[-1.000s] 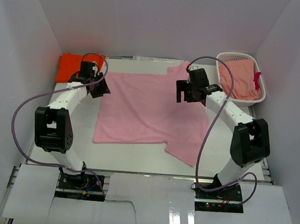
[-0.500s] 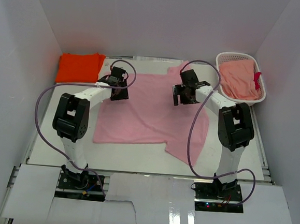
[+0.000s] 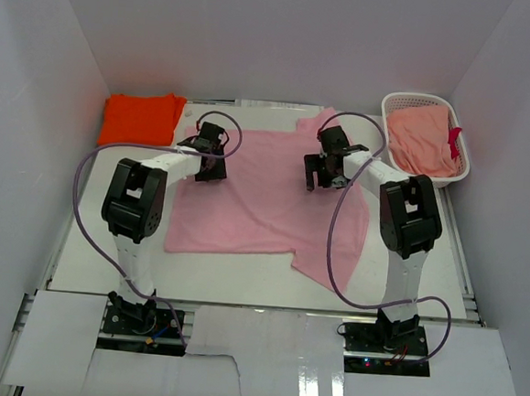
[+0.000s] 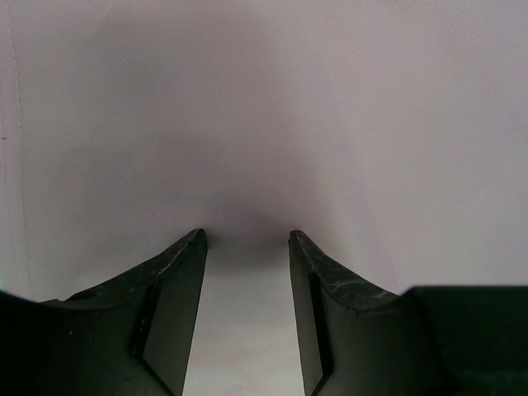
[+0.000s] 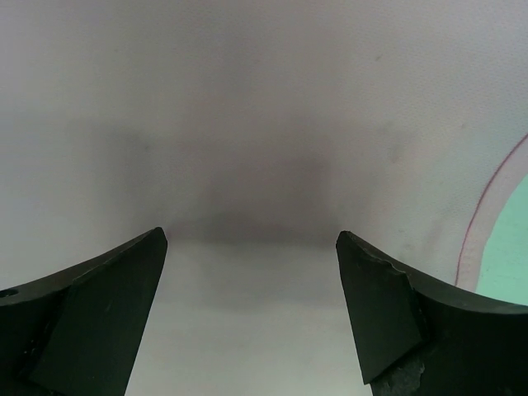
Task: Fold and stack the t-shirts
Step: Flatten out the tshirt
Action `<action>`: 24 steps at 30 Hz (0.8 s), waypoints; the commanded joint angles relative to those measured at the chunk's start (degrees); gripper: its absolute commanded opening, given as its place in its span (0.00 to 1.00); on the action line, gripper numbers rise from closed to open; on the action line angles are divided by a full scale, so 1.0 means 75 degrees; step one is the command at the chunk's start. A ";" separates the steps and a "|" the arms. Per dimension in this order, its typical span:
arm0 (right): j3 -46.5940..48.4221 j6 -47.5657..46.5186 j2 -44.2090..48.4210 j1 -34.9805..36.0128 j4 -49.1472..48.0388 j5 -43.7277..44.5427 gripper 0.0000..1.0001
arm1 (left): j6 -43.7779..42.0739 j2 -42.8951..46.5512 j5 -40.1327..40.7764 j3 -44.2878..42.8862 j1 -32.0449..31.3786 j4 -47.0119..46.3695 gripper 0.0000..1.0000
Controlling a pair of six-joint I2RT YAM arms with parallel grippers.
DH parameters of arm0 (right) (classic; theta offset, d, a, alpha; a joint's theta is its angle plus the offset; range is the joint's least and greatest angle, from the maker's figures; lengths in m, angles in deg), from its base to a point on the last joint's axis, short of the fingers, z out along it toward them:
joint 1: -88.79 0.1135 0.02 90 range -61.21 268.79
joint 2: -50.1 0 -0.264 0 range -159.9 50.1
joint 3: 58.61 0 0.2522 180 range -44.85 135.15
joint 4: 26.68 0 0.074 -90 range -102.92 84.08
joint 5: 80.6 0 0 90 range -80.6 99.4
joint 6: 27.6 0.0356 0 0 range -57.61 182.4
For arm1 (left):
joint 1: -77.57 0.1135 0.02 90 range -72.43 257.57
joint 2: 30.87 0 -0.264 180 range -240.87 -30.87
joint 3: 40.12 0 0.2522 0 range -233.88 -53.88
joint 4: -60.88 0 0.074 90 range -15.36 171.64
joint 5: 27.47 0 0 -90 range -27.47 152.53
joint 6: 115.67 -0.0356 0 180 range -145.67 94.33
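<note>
A light pink t-shirt [image 3: 265,198] lies spread flat in the middle of the table, with one sleeve [image 3: 315,124] at the back and another part reaching toward the front right. A bright orange t-shirt [image 3: 141,118] lies folded at the back left corner. My left gripper [image 3: 212,165] is open, low over the pink shirt's back left part. In the left wrist view [image 4: 247,239] only pale pink cloth [image 4: 264,124] shows between its fingers. My right gripper [image 3: 316,173] is open wide over the shirt's back right part. The right wrist view [image 5: 252,239] shows cloth [image 5: 247,124] close below.
A white lattice basket [image 3: 418,99] stands at the back right and holds a salmon-pink cloth [image 3: 421,137] with a red tag. White walls enclose the table on three sides. A curved shirt seam [image 5: 483,214] with bare table beyond shows at the right of the right wrist view.
My left gripper has swung right from beside the orange shirt to over the pink shirt's back left part. My right gripper has moved down toward the shirt. Both stay open.
</note>
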 commanded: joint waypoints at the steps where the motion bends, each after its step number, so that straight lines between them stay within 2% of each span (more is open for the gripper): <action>1: 0.0225 -0.0025 -0.0051 -0.0140 -0.0114 -0.0139 0.90 | 0.0009 -0.0102 0.0059 -0.0241 0.0007 0.0033 0.56; 24: 0.1338 -0.0025 -0.1293 -0.0445 -0.0009 -0.0537 0.90 | -0.0178 -0.0981 0.0457 -0.0920 0.0018 0.0244 0.56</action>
